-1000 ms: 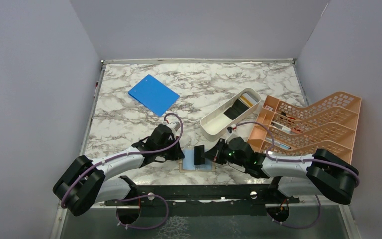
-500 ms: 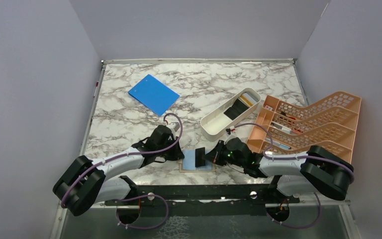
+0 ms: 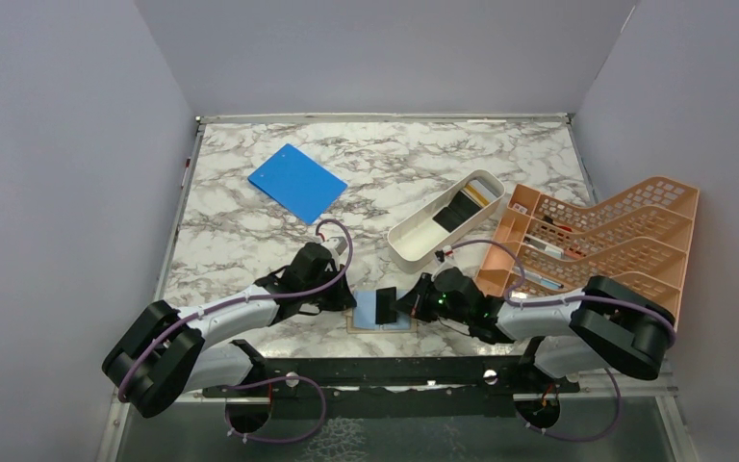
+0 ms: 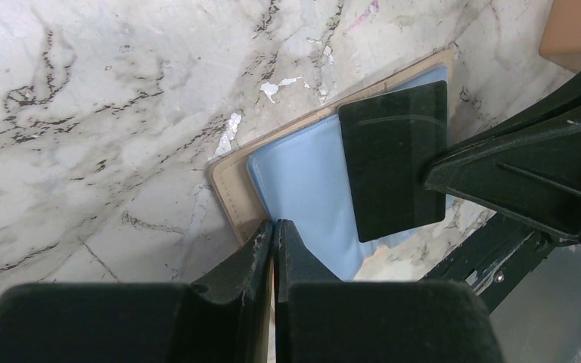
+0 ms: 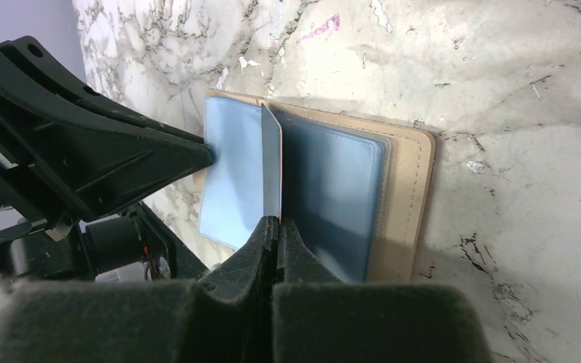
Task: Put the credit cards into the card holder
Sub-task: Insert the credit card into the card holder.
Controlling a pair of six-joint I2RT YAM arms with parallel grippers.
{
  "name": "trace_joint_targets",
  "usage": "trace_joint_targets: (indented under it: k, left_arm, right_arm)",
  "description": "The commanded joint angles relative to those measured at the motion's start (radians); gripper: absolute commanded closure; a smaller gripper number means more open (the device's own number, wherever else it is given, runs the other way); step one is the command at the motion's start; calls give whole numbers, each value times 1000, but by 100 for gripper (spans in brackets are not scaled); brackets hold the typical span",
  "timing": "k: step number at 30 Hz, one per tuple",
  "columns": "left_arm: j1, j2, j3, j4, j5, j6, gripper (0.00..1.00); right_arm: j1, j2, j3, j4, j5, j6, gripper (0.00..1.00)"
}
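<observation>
Right gripper (image 5: pixel 272 227) clamped on black card (image 4: pixel 397 159), crept slightly left in 1 s (now over the open card holder (image 4: pixel 231 189), between both arms). Left gripper (image 4: pixel 274 234) pinched shut on its edge. Card not pocketed yet.

In the left wrist view, the near corner of the card holder (image 4: pixel 231 193) is covered by the left gripper (image 4: pixel 274 224), and another part by a black card (image 4: pixel 393 166). In the right wrist view that card is seen edge-on, its face unreadable. From above, the contents of the white tray (image 3: pixel 406 252) and orange rack (image 3: pixel 635 231) are too small to be identified.
</observation>
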Motion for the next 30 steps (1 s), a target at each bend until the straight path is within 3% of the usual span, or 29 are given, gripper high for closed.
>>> trace_joint_targets:
  k: [1, 12, 23, 30]
  left_arm:
    - [-7, -7, -9, 26, -9, -4, 93]
    - [-7, 1, -14, 36, -10, -11, 93]
    - [-7, 12, -13, 39, -17, -11, 93]
    - [-7, 11, -16, 38, -17, -17, 93]
  right_arm:
    - [17, 26, -4, 0, 40, 13, 99]
    - [39, 66, -1, 38, 8, 85, 99]
    - [40, -19, -38, -32, 4, 91, 99]
    - [41, 39, -19, -1, 2, 83, 99]
